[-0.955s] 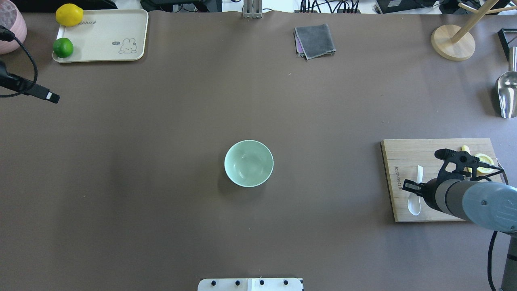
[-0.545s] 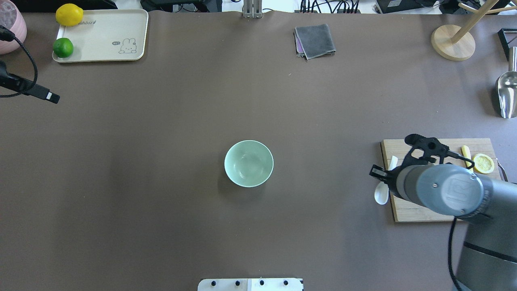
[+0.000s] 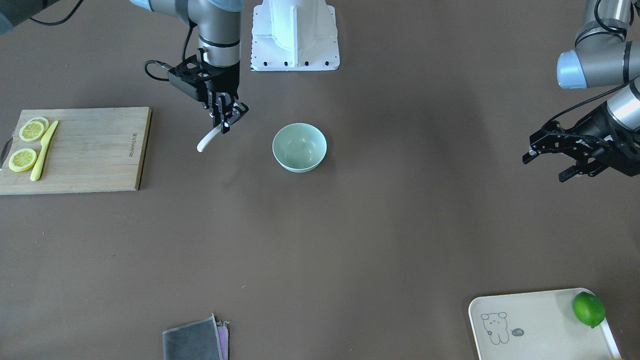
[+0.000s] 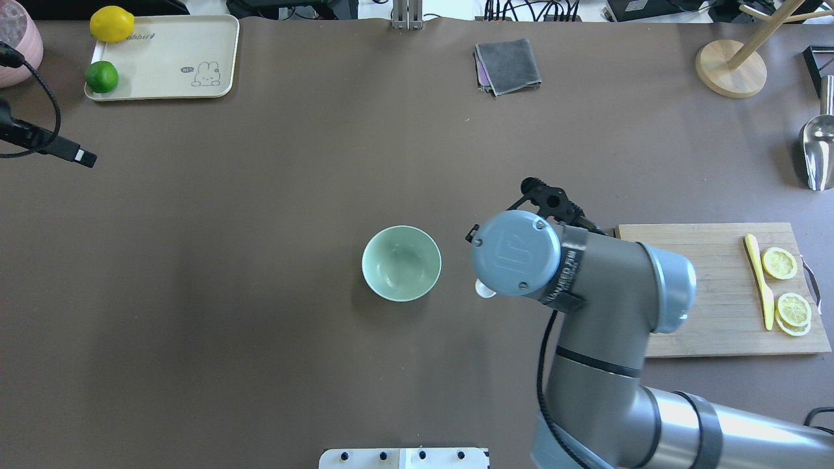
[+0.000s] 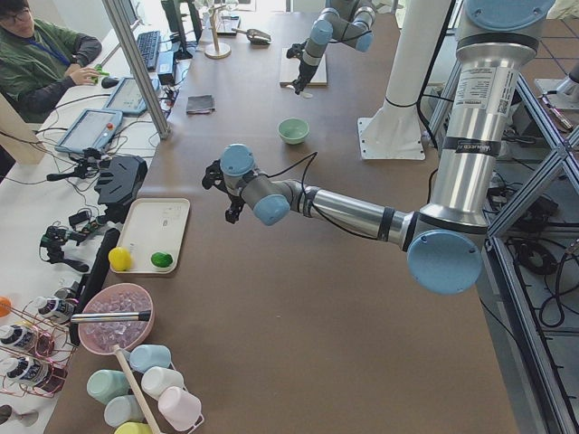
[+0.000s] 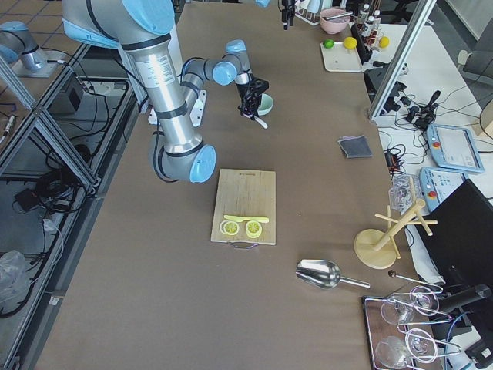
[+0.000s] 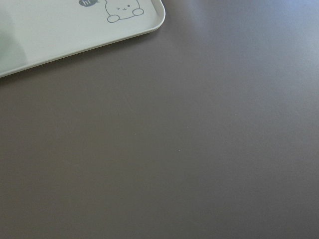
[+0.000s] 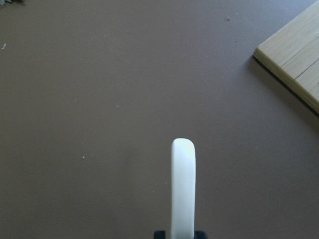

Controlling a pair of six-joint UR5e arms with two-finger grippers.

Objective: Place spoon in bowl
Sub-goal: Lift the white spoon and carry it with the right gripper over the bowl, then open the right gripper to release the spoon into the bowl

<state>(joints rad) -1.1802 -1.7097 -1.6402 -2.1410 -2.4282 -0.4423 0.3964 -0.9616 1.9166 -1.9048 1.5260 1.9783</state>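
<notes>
The pale green bowl (image 3: 300, 164) (image 4: 401, 263) stands empty at the table's middle. My right gripper (image 3: 227, 121) is shut on the white spoon (image 3: 206, 142) and holds it above the table, a short way to the bowl's right in the overhead view. There the wrist hides the gripper and only the spoon's scoop end (image 4: 484, 288) shows. The right wrist view shows the spoon's handle (image 8: 183, 184) sticking out over bare table. My left gripper (image 3: 546, 166) is open and empty, far off at the table's left side.
A wooden cutting board (image 4: 704, 286) with lemon slices (image 4: 779, 263) and a yellow knife (image 4: 760, 280) lies at the right. A cream tray (image 4: 169, 58) with a lemon and a lime, a grey cloth (image 4: 508, 65), a wooden stand (image 4: 730, 68) and a metal scoop (image 4: 818, 153) line the far side.
My right arm has carried the spoon off the cutting board and leftward to just beside the bowl. The left arm has not moved.
</notes>
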